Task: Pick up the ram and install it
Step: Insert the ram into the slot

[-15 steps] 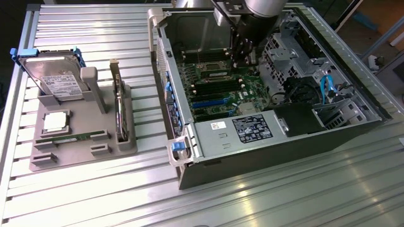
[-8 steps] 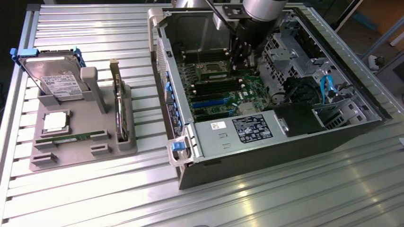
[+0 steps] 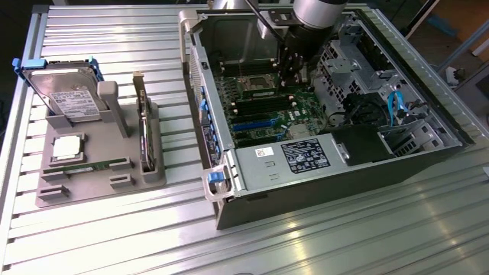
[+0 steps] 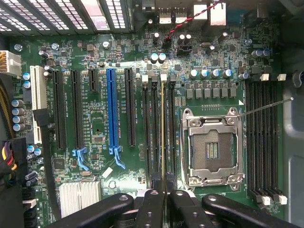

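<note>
computer case [image 3: 328,189] 1 | motherboard [image 4: 95,61] 1 | CPU socket [image 4: 212,149] 1 | blue slot [image 4: 112,109] 1 | arm [image 3: 317,11] 1 | hand [image 4: 164,194] 1 | ram [image 4: 163,123] 2 | holder [image 3: 91,189] 1 | hard drive [image 3: 68,94] 1 | expansion card [image 3: 144,132] 1 | counter [image 3: 344,240] 1

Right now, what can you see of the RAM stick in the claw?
The thin green memory stick appears edge-on as a narrow yellowish-green line, standing upright, one end pinched in the black claw. It runs along the black memory slots beside the silver processor socket on the green motherboard. I cannot tell whether it is seated.
</note>
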Robot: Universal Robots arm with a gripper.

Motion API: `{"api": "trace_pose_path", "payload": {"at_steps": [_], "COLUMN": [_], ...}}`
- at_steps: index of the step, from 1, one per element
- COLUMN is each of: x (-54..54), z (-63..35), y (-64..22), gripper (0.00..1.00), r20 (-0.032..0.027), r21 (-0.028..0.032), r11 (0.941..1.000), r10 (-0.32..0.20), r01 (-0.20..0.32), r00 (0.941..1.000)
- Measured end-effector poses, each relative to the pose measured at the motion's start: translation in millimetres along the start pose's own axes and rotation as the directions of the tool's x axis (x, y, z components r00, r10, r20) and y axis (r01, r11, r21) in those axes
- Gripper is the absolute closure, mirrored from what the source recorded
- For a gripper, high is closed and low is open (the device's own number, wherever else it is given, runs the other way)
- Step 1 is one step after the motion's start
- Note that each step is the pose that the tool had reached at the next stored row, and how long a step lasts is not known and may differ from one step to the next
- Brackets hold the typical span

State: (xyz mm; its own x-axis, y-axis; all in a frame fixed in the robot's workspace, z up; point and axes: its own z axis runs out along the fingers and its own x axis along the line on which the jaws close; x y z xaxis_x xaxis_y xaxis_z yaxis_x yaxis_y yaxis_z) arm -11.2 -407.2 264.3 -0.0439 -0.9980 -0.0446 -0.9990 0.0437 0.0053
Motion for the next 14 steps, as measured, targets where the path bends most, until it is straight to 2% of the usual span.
{"api": "trace_pose_path", "payload": {"at_steps": [6, 9, 14], "x": [0.0, 0.4, 0.8], "z": [0.0, 0.5, 0.5], "y": [0.0, 11.0, 11.1], "gripper": [0.88, 0.88, 0.88], "r20": [0.0, 0.0002, 0.0], "r21": [0.0, 0.0, 0.0], "r11": [1.0, 1.0, 1.0], "r10": [0.0, 0.0, 0.0], "r01": [0.0, 0.0, 0.0], "r00": [1.0, 1.0, 1.0]}}
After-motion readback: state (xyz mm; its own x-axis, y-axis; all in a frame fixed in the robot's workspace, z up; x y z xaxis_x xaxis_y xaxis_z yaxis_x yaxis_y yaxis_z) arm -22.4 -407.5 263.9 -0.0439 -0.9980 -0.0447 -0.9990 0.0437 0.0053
